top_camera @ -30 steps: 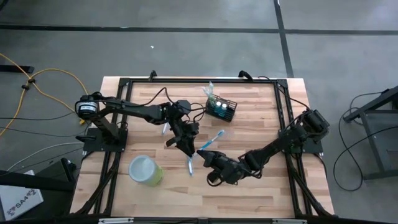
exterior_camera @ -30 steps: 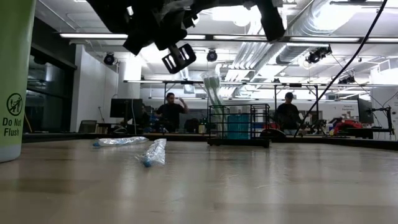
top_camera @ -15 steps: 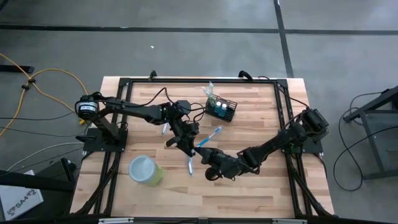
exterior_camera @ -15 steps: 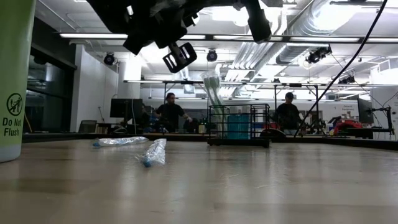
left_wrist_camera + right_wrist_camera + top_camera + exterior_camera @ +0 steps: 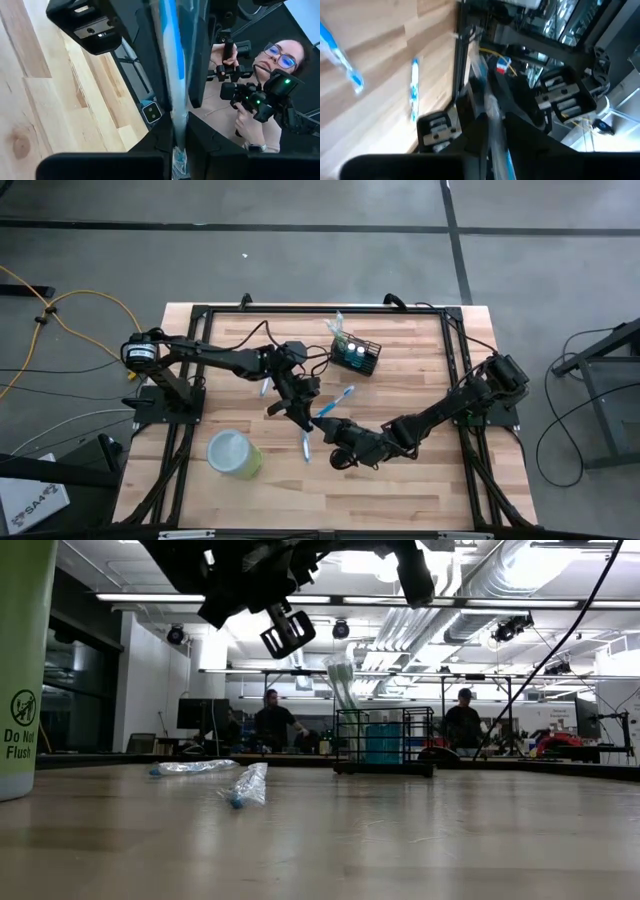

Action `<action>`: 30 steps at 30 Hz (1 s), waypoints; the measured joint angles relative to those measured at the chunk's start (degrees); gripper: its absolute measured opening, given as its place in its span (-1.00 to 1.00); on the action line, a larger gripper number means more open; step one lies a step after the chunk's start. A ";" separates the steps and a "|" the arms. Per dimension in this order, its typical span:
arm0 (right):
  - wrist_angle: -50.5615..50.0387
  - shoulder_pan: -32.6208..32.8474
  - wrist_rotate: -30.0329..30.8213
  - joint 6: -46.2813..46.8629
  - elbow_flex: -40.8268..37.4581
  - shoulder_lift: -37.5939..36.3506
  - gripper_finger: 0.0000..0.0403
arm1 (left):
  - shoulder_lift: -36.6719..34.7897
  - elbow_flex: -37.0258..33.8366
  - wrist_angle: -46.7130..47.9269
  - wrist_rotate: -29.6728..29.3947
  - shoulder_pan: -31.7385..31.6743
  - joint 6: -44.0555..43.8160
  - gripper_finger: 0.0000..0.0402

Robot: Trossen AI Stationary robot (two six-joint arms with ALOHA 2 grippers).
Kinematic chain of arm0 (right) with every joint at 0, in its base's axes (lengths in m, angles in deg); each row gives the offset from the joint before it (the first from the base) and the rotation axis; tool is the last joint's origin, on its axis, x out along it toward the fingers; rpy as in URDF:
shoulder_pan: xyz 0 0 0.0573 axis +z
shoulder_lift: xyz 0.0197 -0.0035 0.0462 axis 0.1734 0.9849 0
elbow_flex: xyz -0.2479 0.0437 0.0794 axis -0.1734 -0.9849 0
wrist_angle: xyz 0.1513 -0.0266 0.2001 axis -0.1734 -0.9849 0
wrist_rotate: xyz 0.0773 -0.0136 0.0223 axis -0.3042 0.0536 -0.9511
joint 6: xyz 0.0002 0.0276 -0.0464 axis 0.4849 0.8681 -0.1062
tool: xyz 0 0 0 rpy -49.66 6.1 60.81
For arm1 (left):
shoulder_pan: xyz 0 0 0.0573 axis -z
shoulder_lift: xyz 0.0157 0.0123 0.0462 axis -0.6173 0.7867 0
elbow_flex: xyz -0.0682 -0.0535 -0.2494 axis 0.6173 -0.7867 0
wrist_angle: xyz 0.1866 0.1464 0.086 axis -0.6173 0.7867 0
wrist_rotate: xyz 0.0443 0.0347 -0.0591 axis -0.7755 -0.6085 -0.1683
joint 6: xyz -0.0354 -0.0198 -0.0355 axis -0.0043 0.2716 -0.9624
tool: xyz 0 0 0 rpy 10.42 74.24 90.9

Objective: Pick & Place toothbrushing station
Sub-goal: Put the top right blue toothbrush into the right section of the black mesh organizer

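The toothbrushing station, a black wire-mesh basket point(image 5: 357, 354) point(image 5: 385, 740), stands on its base at the table's far middle with packets in it. A blue toothbrush in a clear wrapper point(image 5: 336, 401) hangs above the table's middle between my two grippers. My left gripper point(image 5: 304, 416) point(image 5: 180, 120) is shut on the toothbrush's near-left end. My right gripper point(image 5: 331, 430) point(image 5: 492, 120) is around the same wrapped toothbrush just beside the left gripper; I cannot tell whether it holds the toothbrush. My left gripper pinches the wrapped toothbrush at its near-left end point(image 5: 176, 131) between its two fingers. The fingers come nearly level from the table's left, across the toothbrush. The toothbrush runs from the fingers toward the far right, lifted clear of the table.
A light-green cup point(image 5: 233, 452) point(image 5: 20, 660) stands near the front left. Two more wrapped toothbrushes point(image 5: 306, 446) point(image 5: 265, 387) lie flat on the wood. A black frame point(image 5: 455, 380) rims the table. A person point(image 5: 260, 75) stands beyond the table.
My right gripper has swung a little toward my left gripper, and the lifted toothbrush has shifted with it toward the table's left, staying clear of the table.
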State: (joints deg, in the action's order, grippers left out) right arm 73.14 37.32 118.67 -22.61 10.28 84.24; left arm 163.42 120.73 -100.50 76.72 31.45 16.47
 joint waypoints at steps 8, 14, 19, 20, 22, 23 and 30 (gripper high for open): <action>-0.26 0.02 -2.85 4.29 0.00 0.00 -0.66 | -0.04 0.00 -0.11 0.13 0.10 -0.09 -0.92; -0.26 0.03 -2.79 7.09 0.00 0.00 -0.64 | -0.04 0.00 -0.02 0.07 0.11 0.01 -0.92; -0.32 0.77 -2.28 6.78 0.00 0.02 -0.61 | -0.04 0.00 -0.04 0.04 0.11 0.12 -0.92; -0.35 1.03 -2.25 6.77 0.00 0.02 -0.61 | -0.04 0.00 -0.04 0.04 0.11 0.12 -0.92; -0.29 1.67 -1.42 6.68 0.00 0.02 -0.61 | -0.04 0.00 -0.08 -0.16 0.11 0.17 -0.92; -0.10 2.07 -0.59 6.60 0.00 0.03 -0.61 | -0.05 0.00 -0.09 -0.45 0.11 0.30 -0.92; 3.33 4.52 5.38 9.41 0.00 0.07 -0.60 | -0.07 0.02 -0.04 -1.48 0.09 1.50 -0.92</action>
State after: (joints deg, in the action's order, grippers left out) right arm 76.47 41.84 124.05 -13.20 10.28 84.31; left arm 163.35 120.75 -100.54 75.23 31.53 17.96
